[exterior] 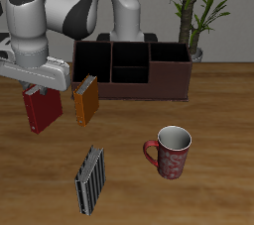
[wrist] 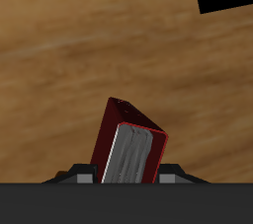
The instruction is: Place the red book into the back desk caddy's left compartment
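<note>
The tool (exterior: 40,88) has its open fingers around the red book's upper edge, and the book is standing on the desk below it, upright and a little tilted. In the wrist view the red book (wrist: 129,147) is showing its page edge between the two fingers, and the bare wooden desk (wrist: 69,60) is lying under it, and the book is still standing on the desk. The jaws are open, one on each side of the book.

The back desk caddy (exterior: 134,73) is standing farther back on the desk, near the robot's base. Its left compartment (exterior: 169,70) is the wide end section at the end of the caddy nearest the tool, away from the potted plant (exterior: 196,11). It is looking free of things, as far as the exterior view is showing.

So the step in hand is the grasping: neither the grasp nor the placing is done yet. The next move is asking the arm to grip the book and bring it across and back, over the caddy's walls, until it is above that end section, and then to lower it straight between the walls before the jaws are opening.

An orange-brown book (exterior: 86,103) is standing just beside the red one, so the tool should be rising enough not to knock it. A striped book (exterior: 91,179) and a red mug (exterior: 170,152) are nearer the front edge, away from the way.
</note>
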Robot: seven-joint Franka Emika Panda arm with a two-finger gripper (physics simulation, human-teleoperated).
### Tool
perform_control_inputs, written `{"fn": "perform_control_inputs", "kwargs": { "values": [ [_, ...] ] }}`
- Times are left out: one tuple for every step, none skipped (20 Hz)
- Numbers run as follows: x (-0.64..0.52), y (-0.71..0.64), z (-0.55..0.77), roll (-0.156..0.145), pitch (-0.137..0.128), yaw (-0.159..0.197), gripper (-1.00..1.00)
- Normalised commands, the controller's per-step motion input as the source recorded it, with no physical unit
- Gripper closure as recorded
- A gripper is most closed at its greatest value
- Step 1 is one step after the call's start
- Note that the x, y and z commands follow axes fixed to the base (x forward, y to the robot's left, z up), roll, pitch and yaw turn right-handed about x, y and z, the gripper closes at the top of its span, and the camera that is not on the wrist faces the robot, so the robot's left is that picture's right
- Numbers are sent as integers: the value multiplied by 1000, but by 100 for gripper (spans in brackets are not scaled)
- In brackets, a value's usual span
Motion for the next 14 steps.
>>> {"fn": "perform_control_inputs", "kwargs": {
  "values": [
    [-315,67,964,2,-135,119,100],
    [-323,22,965,-8,-123,75,100],
    [-358,12,938,-21,-79,-9,100],
    [-387,61,985,-7,-101,105,100],
    [-408,65,934,-3,-97,83,100],
    [-467,31,881,-32,-62,37,100],
    [-269,27,410,-1,-43,53,100],
    [-857,183,1292,14,-185,151,100],
    [-276,-17,407,-2,-41,17,100],
    [-506,67,625,-37,28,14,100],
    [-602,145,649,24,10,18,100],
    [-615,173,654,-10,-128,135,100],
    [-584,155,472,-38,8,35,100],
    [-612,280,359,9,95,-34,100]
  ]
}}
